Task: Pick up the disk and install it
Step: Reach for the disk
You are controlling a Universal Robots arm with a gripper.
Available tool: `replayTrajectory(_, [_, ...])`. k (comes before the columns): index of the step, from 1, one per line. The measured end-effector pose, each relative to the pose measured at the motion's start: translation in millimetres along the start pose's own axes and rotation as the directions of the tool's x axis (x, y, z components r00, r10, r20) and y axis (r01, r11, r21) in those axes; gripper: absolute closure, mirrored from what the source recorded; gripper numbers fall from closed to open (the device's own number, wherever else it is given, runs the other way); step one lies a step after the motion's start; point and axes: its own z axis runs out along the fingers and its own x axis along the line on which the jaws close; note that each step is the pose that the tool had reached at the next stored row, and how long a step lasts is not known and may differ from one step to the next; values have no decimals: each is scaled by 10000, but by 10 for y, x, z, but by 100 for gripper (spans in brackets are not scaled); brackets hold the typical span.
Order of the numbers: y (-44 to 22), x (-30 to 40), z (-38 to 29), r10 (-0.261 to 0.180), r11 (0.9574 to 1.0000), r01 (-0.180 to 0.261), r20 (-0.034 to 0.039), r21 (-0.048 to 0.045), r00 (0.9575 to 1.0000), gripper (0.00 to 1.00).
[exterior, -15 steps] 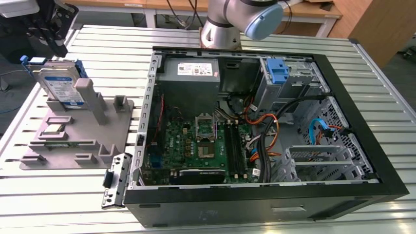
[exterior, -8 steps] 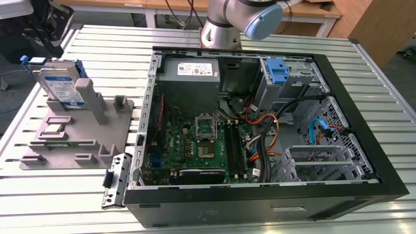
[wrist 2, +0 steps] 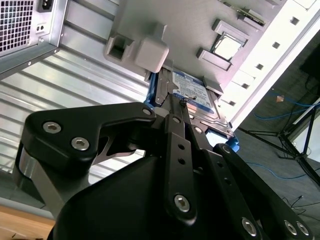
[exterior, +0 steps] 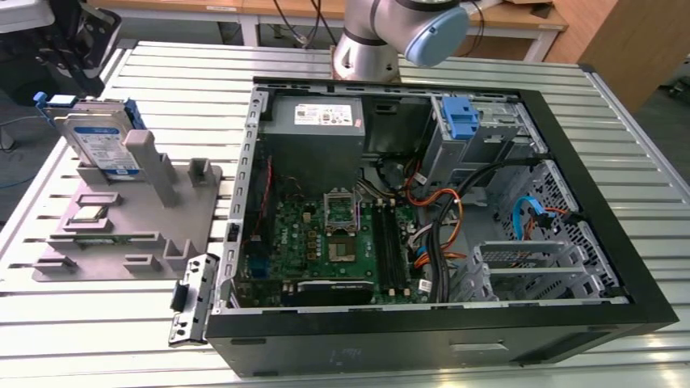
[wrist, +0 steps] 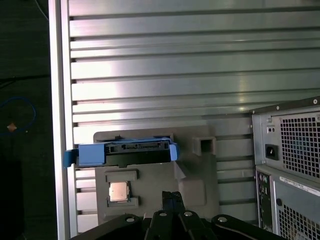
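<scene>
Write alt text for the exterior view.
The disk stands on edge in a grey holder at the exterior view's left, beside an open computer case lying on a slatted metal table. The robot arm rises behind the case, and a green motherboard shows inside.

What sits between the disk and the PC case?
In the exterior view, the disk stands in a grey holder; its tall post and short post lie between, then a narrow strip of bare table before the case.
</scene>
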Motion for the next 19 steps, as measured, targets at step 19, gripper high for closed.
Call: replayTrajectory(19, [-4, 33, 30, 0, 10000, 0, -1, 0, 10000, 90])
